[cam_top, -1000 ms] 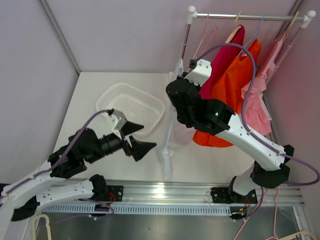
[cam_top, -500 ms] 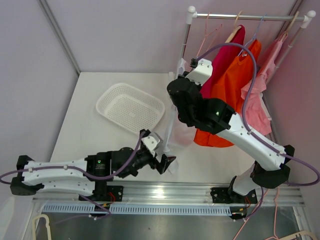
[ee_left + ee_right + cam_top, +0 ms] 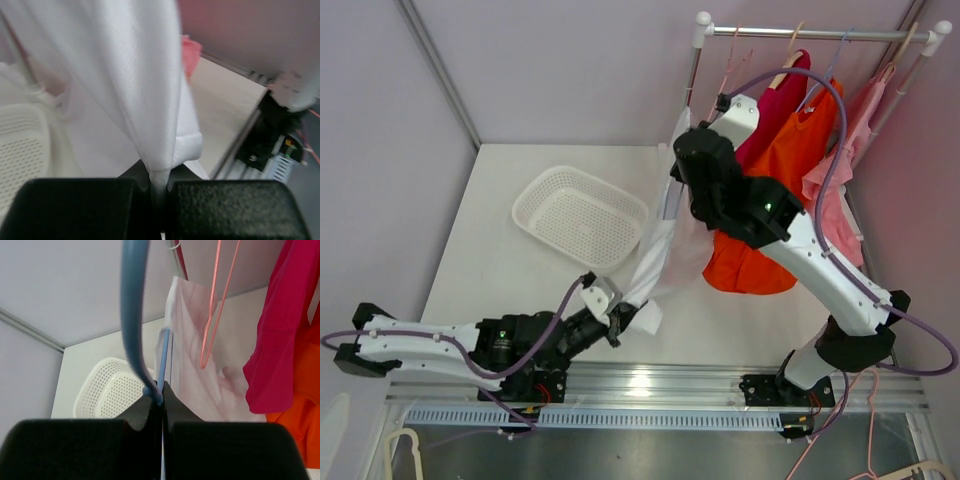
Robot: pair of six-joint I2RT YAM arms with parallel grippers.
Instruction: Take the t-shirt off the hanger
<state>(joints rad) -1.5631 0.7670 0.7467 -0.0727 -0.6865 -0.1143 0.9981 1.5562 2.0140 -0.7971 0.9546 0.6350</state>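
Note:
The white t-shirt (image 3: 665, 245) stretches in a slant from the rack's left post down to the table's near edge. My left gripper (image 3: 617, 322) is shut on its lower hem; in the left wrist view the t-shirt (image 3: 135, 75) narrows into a fold pinched between the jaws of that gripper (image 3: 159, 182). My right gripper (image 3: 161, 395) is shut on the blue hanger (image 3: 131, 315), with the t-shirt (image 3: 192, 365) hanging just behind it. From above, the right arm (image 3: 740, 200) hides that gripper and the hanger.
A white perforated basket (image 3: 580, 215) lies on the table at left. The clothes rack rail (image 3: 810, 33) carries a red shirt (image 3: 770, 100), an orange shirt (image 3: 770, 200) and a pink garment (image 3: 840, 180). A bare pink wire hanger (image 3: 220, 300) hangs nearby.
My left gripper swung from beside the basket to the shirt's lower hem and shut on it. The right arm shifted only a little, and the shirt now stretches between them.

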